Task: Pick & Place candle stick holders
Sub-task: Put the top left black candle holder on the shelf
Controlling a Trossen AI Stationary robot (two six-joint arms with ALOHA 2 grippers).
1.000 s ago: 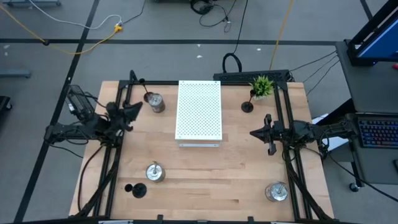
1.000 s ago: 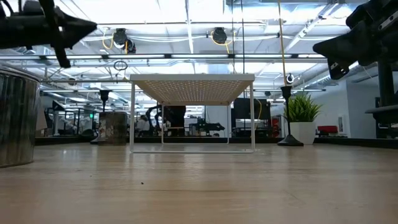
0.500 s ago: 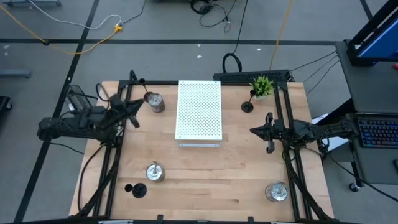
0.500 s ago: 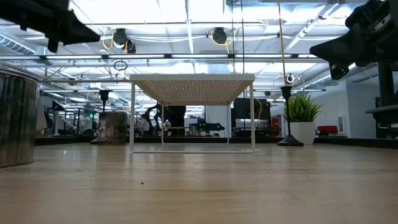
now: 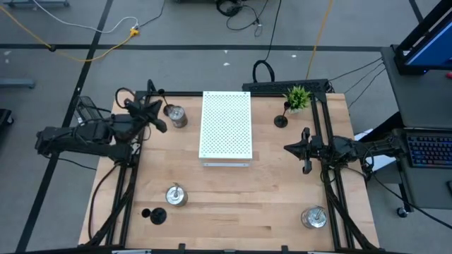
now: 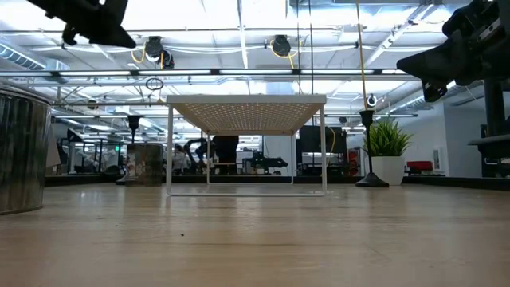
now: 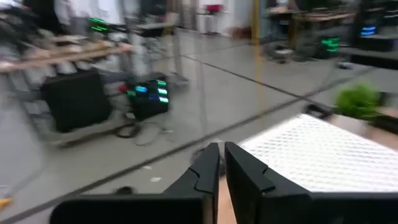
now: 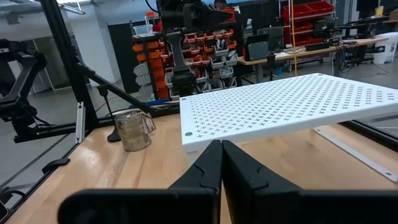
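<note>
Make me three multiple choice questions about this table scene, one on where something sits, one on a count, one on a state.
1. Where is the small green potted plant?
A. far right corner of the wooden table
B. near left corner
C. on top of the white perforated rectangular board

2. How many shiny silver metal cans stand on the table?
A. one
B. three
C. five

3. The right tool is:
A. shut, holding nothing
B. wide open
C. shut on a holder

Answers: 1 A, the high view shows it at the far edge, right of the board. 2 B, one far left, two near. 3 A, its fingers meet with nothing between them.
</note>
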